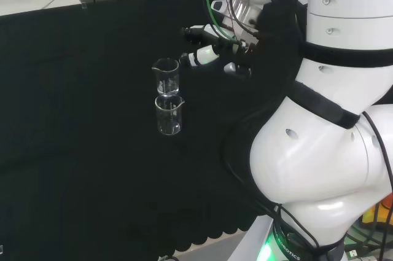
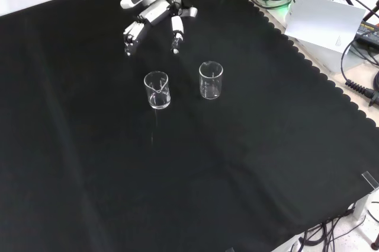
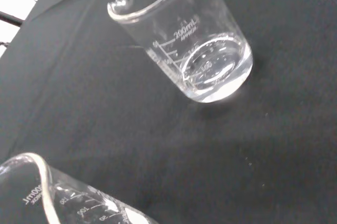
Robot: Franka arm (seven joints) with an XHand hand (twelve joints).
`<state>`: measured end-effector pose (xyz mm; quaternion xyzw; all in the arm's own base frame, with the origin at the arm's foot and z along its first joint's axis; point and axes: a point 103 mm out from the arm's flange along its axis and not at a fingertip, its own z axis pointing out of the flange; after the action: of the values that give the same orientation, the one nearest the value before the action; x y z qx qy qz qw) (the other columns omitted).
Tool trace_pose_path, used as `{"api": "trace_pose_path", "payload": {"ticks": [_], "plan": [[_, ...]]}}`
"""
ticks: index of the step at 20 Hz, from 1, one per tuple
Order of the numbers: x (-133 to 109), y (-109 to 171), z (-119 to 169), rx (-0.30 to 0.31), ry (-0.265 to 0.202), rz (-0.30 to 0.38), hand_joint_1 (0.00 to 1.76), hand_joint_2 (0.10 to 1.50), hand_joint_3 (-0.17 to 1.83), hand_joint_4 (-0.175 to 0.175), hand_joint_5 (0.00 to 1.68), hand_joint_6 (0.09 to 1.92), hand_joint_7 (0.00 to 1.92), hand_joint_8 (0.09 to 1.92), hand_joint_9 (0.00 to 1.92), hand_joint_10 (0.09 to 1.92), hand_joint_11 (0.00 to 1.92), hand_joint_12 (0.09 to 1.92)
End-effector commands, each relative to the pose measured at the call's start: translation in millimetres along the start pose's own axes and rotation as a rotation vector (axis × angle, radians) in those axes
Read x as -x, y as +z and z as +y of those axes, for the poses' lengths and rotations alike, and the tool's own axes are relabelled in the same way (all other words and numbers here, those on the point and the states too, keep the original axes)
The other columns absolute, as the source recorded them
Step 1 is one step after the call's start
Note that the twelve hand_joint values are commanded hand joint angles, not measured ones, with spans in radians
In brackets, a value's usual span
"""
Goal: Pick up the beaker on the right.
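- We're looking down from the front view at two clear glass beakers standing upright on the black cloth (image 2: 249, 163), side by side and well apart from each other.
- The beaker on the right (image 2: 211, 80) sits a little farther up the cloth than the left beaker (image 2: 157, 89) in that view.
- In the head view we see the same pair one behind the other: the nearer beaker (image 1: 169, 114) in front, the farther beaker (image 1: 166, 76) just behind it, their outlines almost meeting.
- The left glass in the front view holds a little clear liquid, and each glass has a small pouring lip on its rim.
- The hand (image 2: 155, 18) hangs above the cloth at the top of the front view, beyond the two beakers and touching neither.
- Its fingers (image 2: 176, 32) are spread and only gently bent, pointing down toward the glassware with nothing between them, so we call it a relaxed, empty hand.
- In the head view the hand (image 1: 212, 52) sits just to the right of the farther beaker, with a gap between fingertips and glass.
- From the wrist view we see one beaker (image 3: 184, 39) upright with printed scale marks on its wall, and the rim of a second one (image 3: 47, 197) close to the camera.
- The white arm (image 1: 331, 120) fills the right side of the head view.
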<state>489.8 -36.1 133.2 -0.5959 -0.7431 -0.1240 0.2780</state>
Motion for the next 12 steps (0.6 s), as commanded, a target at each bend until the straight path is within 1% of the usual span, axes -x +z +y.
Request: {"api": "trace_pose_path", "payload": {"ticks": [1, 6, 9, 12], "plan": [[0.7, 21.2, 14.4, -0.010, -0.046, 0.051, 0.78, 0.64, 0.47, 0.002, 0.31, 0.09, 0.16, 0.54, 0.29, 0.60, 0.00, 1.35], [0.8, 34.9, 23.9, -0.048, -0.062, 0.083, 0.79, 0.62, 0.48, 0.005, 0.27, 0.09, 0.12, 0.52, 0.26, 0.59, 0.00, 1.32], [3.5, 42.2, 27.7, -0.048, -0.067, 0.111, 0.83, 0.60, 0.49, 0.007, 0.24, 0.09, 0.08, 0.51, 0.23, 0.58, 0.00, 1.29], [5.5, 46.7, 31.2, -0.059, -0.073, 0.110, 0.87, 0.59, 0.49, 0.009, 0.22, 0.09, 0.07, 0.51, 0.22, 0.57, 0.00, 1.28]]}}
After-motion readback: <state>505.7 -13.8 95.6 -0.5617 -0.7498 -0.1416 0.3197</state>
